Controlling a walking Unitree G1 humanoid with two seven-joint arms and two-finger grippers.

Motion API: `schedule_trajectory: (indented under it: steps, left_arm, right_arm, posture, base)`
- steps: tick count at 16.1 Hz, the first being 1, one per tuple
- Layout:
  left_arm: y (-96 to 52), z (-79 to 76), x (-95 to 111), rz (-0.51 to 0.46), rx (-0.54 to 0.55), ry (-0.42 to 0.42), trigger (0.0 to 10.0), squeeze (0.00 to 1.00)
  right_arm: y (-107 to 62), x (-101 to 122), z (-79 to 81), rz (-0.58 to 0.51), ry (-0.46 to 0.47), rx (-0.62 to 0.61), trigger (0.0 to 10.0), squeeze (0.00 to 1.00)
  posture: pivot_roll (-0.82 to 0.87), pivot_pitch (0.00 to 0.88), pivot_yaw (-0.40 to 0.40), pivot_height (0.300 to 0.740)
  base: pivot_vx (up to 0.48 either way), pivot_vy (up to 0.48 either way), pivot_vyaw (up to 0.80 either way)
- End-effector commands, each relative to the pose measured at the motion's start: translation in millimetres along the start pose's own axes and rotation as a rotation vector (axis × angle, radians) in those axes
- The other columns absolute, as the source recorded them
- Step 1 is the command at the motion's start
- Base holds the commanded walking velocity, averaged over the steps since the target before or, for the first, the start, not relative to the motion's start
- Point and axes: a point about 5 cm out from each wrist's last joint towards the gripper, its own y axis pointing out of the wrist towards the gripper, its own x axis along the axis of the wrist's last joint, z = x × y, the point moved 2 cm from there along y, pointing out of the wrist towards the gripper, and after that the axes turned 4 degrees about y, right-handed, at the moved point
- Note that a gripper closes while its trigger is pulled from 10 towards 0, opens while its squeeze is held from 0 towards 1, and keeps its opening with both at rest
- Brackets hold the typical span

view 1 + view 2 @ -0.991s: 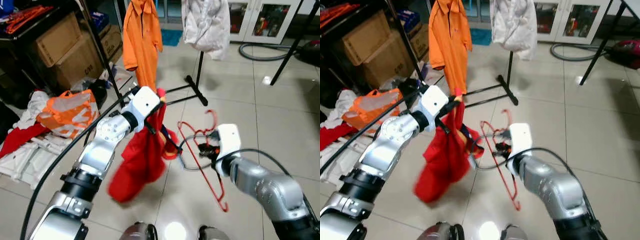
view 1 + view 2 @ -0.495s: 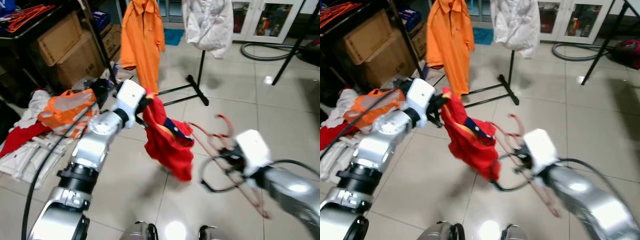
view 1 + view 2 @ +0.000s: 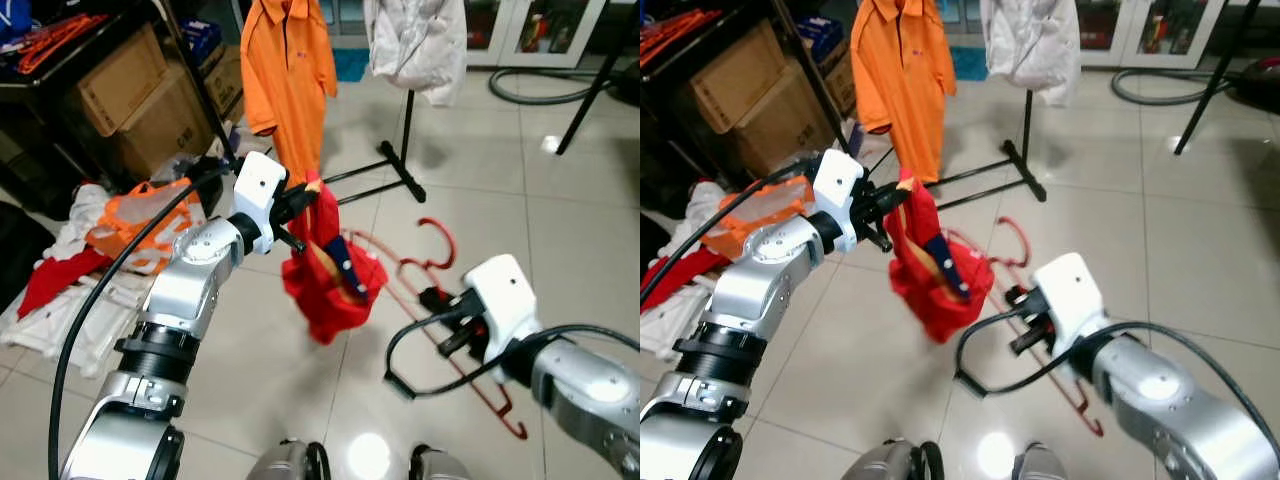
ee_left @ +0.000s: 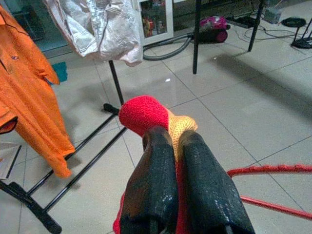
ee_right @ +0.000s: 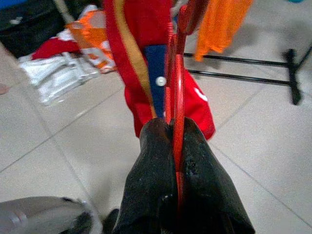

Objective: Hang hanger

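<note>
My left gripper (image 3: 298, 206) is shut on the collar of a red garment (image 3: 327, 282) with yellow and navy trim. The garment hangs bunched from it above the tiled floor. In the left wrist view the black fingers (image 4: 158, 170) pinch the red and yellow knit collar (image 4: 146, 111). My right gripper (image 3: 441, 301) is shut on a red wire hanger (image 3: 437, 248), low and to the right of the garment, with its hook pointing away from me. In the right wrist view the hanger's wire (image 5: 178, 83) runs between the fingers toward the garment (image 5: 141, 44).
A black clothes rack (image 3: 401, 172) stands behind, carrying an orange shirt (image 3: 290, 70) and a white garment (image 3: 418, 42). Cardboard boxes (image 3: 135, 95) and a heap of clothes (image 3: 125, 228) lie at the left. A black cable (image 3: 405, 362) loops by my right arm.
The red garment has swung back and now hangs down under the left gripper. The right gripper with the hanger has risen slightly and is no longer blurred.
</note>
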Motion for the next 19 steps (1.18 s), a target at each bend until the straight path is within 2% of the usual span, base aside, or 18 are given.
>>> schedule_trajectory:
  steps: [1,4,8,10,11,12,13,14,17,19]
  left_arm:
    - [-2.9,11.4,6.3,-0.027,0.032,0.03,10.0,0.0]
    - [-2.5,17.3,6.1,-0.022,0.083,0.026,10.0,0.0]
    - [4.4,7.7,12.6,-0.04,0.1,-0.01,10.0,0.0]
    - [5.1,3.0,16.9,-0.058,0.082,-0.054,10.0,0.0]
    - [4.6,-2.1,21.5,-0.079,0.039,-0.083,10.0,0.0]
    - [4.2,-6.7,24.5,-0.09,-0.002,-0.093,10.0,0.0]
    - [2.1,-9.6,23.8,-0.089,-0.036,-0.067,10.0,0.0]
    - [-0.2,-7.5,19.8,-0.079,-0.031,-0.032,10.0,0.0]
    - [-2.4,8.3,14.3,-0.053,0.078,-0.003,10.0,0.0]
    - [-10.7,18.7,0.6,-0.002,0.153,-0.026,10.0,0.0]
  right_arm:
    - [-3.8,-0.1,12.9,0.014,0.001,0.072,10.0,0.0]
    - [-9.9,-0.8,23.0,0.057,-0.03,0.145,10.0,0.0]
    - [-7.6,-9.3,30.0,0.113,-0.033,0.163,10.0,0.0]
    - [-2.5,-14.4,27.5,0.141,-0.056,0.118,10.0,0.0]
    - [3.5,-15.3,19.4,0.136,-0.058,0.033,10.0,0.0]
    - [7.7,-13.8,14.1,0.119,-0.052,-0.018,10.0,0.0]
    - [9.3,-11.3,13.9,0.1,-0.043,-0.033,10.0,0.0]
    - [9.2,-7.4,16.2,0.079,-0.035,-0.027,10.0,0.0]
    - [5.5,-4.5,13.1,0.068,-0.054,-0.037,10.0,0.0]
    - [7.0,5.1,8.5,-0.003,-0.066,-0.071,10.0,0.0]
  posture:
    - [-0.01,0.15,0.197,0.74]
    - [-0.01,0.144,0.195,0.74]
    - [-0.02,0.142,0.19,0.74]
    - [-0.02,0.142,0.191,0.74]
    - [-0.01,0.141,0.191,0.74]
    - [-0.01,0.141,0.191,0.74]
    - [-0.01,0.142,0.194,0.74]
    - [-0.02,0.142,0.197,0.74]
    - [-0.04,0.132,0.193,0.74]
    - [-0.07,0.116,0.178,0.74]
  base:
    - [0.0,0.0,0.0]
    - [0.0,0.0,0.0]
    - [0.0,0.0,0.0]
    - [0.0,0.0,0.0]
    - [0.0,0.0,0.0]
    - [0.0,0.0,0.0]
    - [0.0,0.0,0.0]
    - [0.0,0.0,0.0]
    - [0.0,0.0,0.0]
    - [0.0,0.0,0.0]
